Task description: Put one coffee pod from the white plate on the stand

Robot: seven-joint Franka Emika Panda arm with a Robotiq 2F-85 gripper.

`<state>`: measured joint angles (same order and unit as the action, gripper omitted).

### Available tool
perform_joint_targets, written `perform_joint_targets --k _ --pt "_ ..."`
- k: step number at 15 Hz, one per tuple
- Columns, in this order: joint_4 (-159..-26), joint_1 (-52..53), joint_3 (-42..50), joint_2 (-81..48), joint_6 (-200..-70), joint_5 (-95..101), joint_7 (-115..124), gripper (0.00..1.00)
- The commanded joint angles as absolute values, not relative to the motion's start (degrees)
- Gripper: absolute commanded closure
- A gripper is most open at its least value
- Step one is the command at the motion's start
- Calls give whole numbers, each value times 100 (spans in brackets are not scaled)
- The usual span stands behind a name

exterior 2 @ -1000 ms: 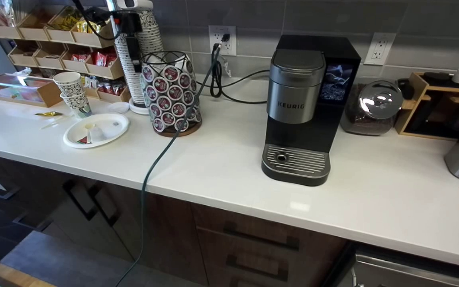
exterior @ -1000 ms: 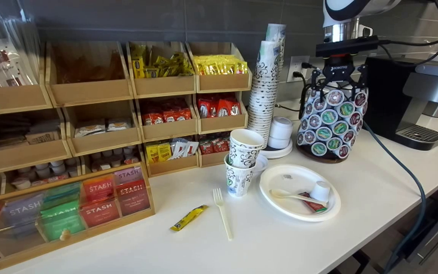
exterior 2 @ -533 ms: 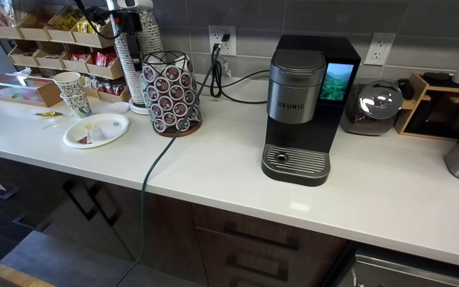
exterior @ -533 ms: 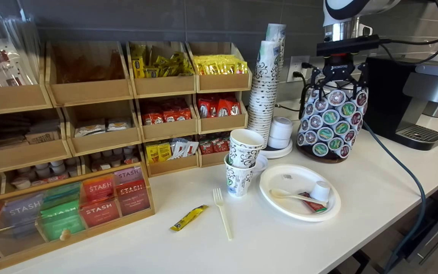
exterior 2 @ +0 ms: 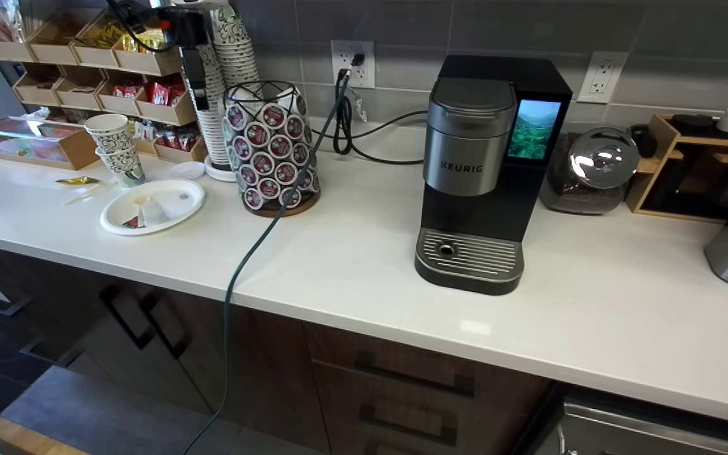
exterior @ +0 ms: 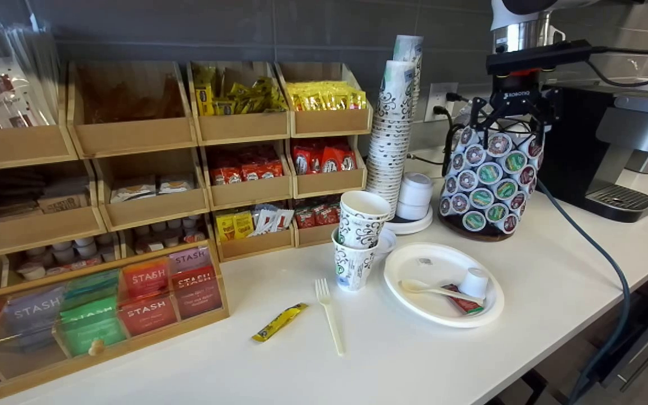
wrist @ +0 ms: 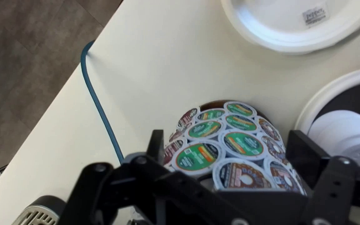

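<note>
One white coffee pod [exterior: 474, 283] sits narrow end up on the white plate [exterior: 408, 265], right of the frame's middle in an exterior view. We see the gripper [wrist: 230, 149] well apart from it, higher in that frame, at the top of the black stand [exterior: 484, 235]. Its jaws are spread wide: in the wrist view the two fingertips [wrist: 303, 150] show left and right of the stand's pods [wrist: 244, 143], across the lower middle of the frame. Whether either fingertip touches the stand, we cannot tell.

The plate also bears a pale spoon [exterior: 433, 288], its handle crossing a red and green packet [exterior: 464, 305] just beside the pod, and a small pepper packet [wrist: 316, 14], upper right in the wrist view. The stand carries rows of pods, their lids green, brown and dark red.

Across the left of an exterior view we find wooden bins [exterior: 329, 124]: yellow packets [exterior: 327, 97] in the upper row, red packets [exterior: 324, 159] in the middle one. At the lower left, a clear-fronted tea box [exterior: 221, 289] holds red, green and purple tea bags [exterior: 147, 315]. Paper cups [exterior: 360, 228], nested upright, stand just left of the plate. In an exterior view a round jar [exterior 2: 579, 186] stands just right of the coffee machine [exterior 2: 468, 139], its dark contents too dim to name.
</note>
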<state>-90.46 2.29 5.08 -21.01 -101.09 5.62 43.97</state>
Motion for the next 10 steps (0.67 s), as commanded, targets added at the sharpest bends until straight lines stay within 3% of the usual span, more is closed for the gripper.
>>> perform_joint_targets --k 1,10 --pt "-10179 301 397 -1396 -10452 634 4073 0" --pt "-12809 128 266 720 -11975 1331 2119 0"
